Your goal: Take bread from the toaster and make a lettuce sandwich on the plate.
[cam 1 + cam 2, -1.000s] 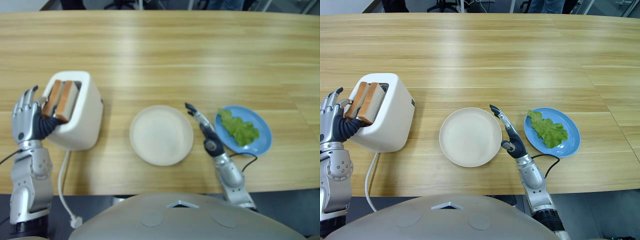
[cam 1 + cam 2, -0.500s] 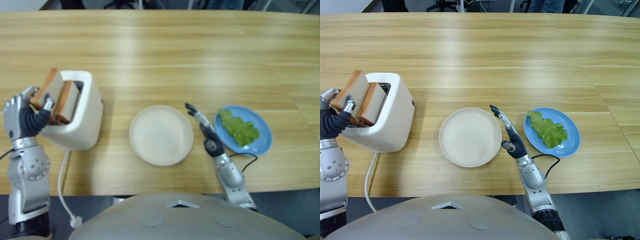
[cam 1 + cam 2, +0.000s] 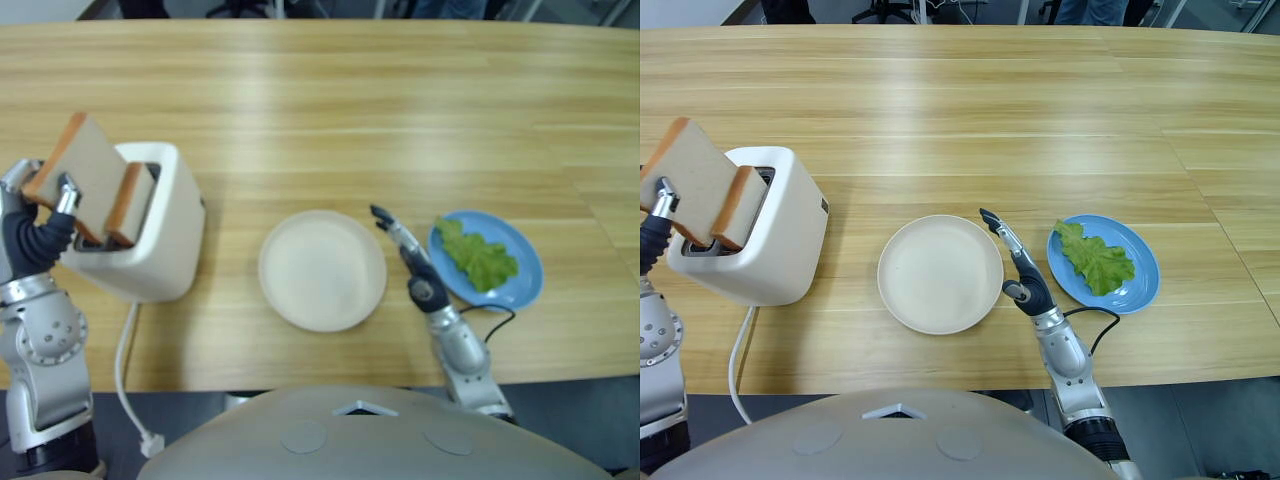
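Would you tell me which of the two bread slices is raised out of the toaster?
The left slice, held by the left hand; the other slice sits low in the toaster.

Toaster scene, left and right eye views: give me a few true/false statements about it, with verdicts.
1. The left hand grips a bread slice raised up from the toaster. True.
2. Both toaster slots are empty. False: a second slice stands in the toaster, beside the raised one.
3. The lettuce lies on the cream plate. False: it lies on the blue plate; the cream plate is bare.
4. The right hand holds nothing, with its fingers uncurled, and sits between the two plates. True.
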Robot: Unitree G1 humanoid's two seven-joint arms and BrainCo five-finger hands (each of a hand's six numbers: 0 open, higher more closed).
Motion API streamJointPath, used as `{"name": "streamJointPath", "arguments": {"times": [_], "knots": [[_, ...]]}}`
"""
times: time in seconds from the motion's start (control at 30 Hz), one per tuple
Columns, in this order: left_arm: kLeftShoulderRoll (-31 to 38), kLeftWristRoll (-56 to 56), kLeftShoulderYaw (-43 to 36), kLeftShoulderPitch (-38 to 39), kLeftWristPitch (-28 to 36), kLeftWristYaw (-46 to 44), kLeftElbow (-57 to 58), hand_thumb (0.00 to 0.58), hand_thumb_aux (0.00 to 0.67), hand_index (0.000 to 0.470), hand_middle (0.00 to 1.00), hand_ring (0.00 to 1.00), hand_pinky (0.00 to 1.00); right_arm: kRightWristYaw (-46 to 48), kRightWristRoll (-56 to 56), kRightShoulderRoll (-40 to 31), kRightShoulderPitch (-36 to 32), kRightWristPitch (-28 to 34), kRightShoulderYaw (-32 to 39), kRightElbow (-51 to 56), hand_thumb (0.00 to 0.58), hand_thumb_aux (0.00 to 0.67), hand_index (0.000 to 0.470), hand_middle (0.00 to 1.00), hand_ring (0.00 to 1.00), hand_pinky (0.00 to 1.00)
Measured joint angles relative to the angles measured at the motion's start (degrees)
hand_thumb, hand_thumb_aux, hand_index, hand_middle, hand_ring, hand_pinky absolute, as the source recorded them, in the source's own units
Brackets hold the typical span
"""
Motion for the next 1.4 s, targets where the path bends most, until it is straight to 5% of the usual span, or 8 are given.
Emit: {"name": "streamJointPath", "arguments": {"times": [0.33,0.63,0.97,1.4], "knots": [[4.04,-6.02,1.81,-7.33,-1.28,-4.64,-2.61,0.58,0.67,0.46,1.0,1.0,1.0,0.02,0.04,-0.11,-1.69,0.18,-0.84,-0.03,0.0,0.0,0.0,0.0,0.0,0.0],[5.03,-12.16,-4.31,-18.06,0.22,-11.05,-4.85,0.58,0.67,0.46,1.0,1.0,1.0,-0.05,0.27,-0.26,-3.3,0.23,-1.82,-0.11,0.0,0.0,0.0,0.0,0.0,0.0],[-0.47,-25.9,-24.35,-28.49,9.63,-23.11,-6.48,0.58,0.67,0.46,1.0,1.0,1.0,-5.0,-2.41,-2.18,-10.49,-0.99,-10.64,0.04,0.0,0.0,0.0,0.0,0.0,0.0],[-5.63,-29.95,-50.37,-22.88,22.57,-34.69,-3.04,0.58,0.67,0.46,1.0,1.0,1.0,-11.15,-13.54,-7.28,-17.03,-8.33,-18.13,-1.77,0.0,0.0,0.0,0.0,0.0,0.0]]}}
